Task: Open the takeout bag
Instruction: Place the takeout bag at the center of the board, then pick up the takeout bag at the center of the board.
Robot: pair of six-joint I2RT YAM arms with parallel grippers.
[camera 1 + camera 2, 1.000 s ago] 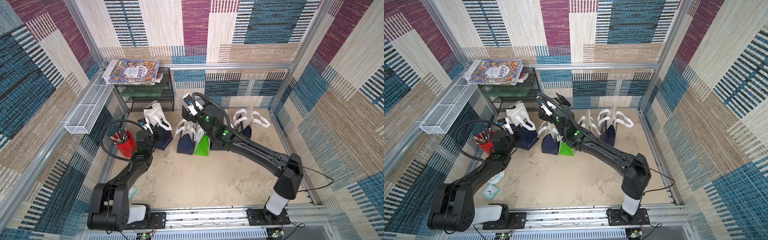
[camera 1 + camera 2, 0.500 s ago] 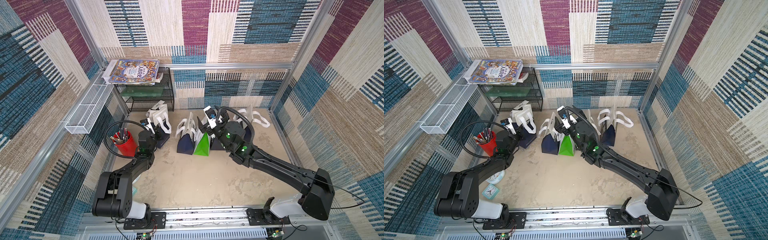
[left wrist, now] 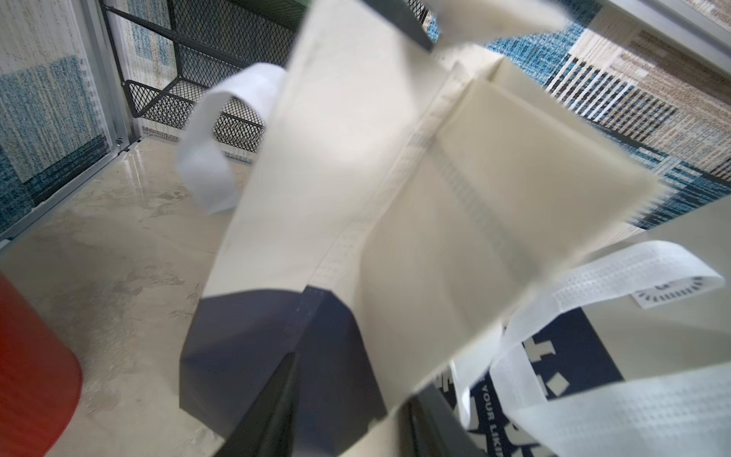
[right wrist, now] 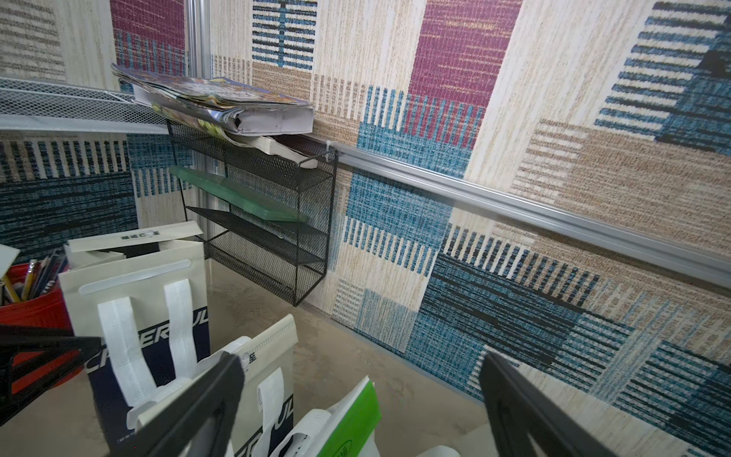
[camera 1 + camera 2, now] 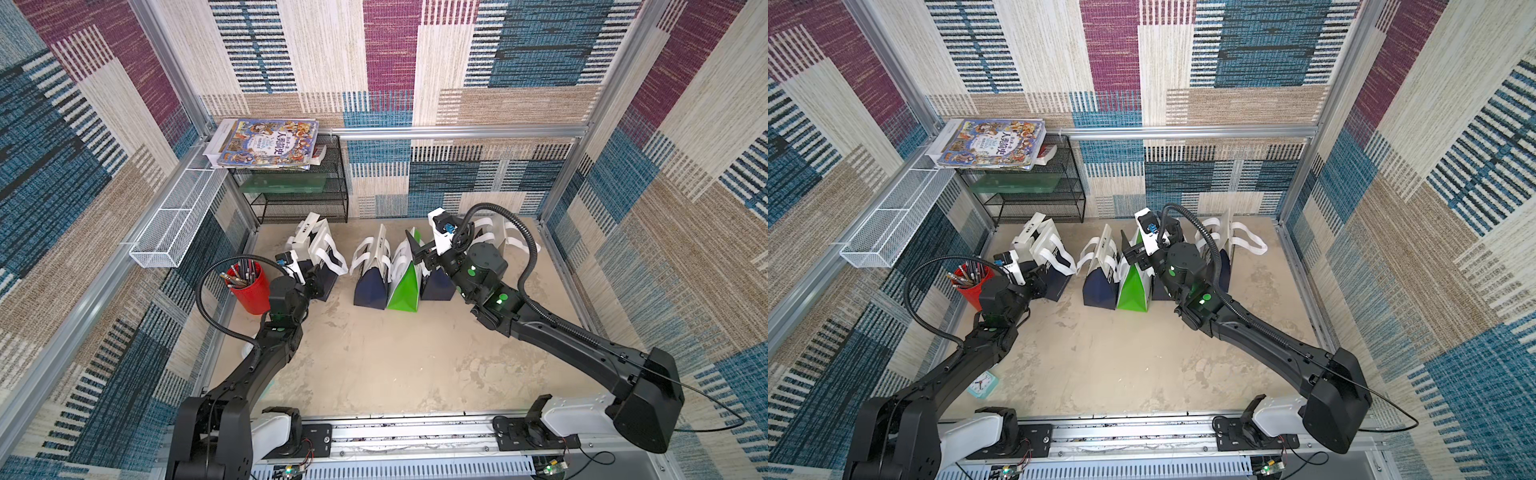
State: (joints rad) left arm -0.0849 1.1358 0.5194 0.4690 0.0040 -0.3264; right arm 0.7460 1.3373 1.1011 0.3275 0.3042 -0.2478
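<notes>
Standing left of centre in both top views, the takeout bag (image 5: pixel 312 235) is looking partly open. The left gripper (image 5: pixel 319 279) is nosing its side, probably to spread it; pinching or not, I cannot tell. The right gripper (image 4: pixel 362 362) is hanging empty, fingers wide apart.

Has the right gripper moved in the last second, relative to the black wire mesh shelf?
Yes. The right gripper has drawn back from the black wire mesh shelf, toward the robot's base.
</notes>
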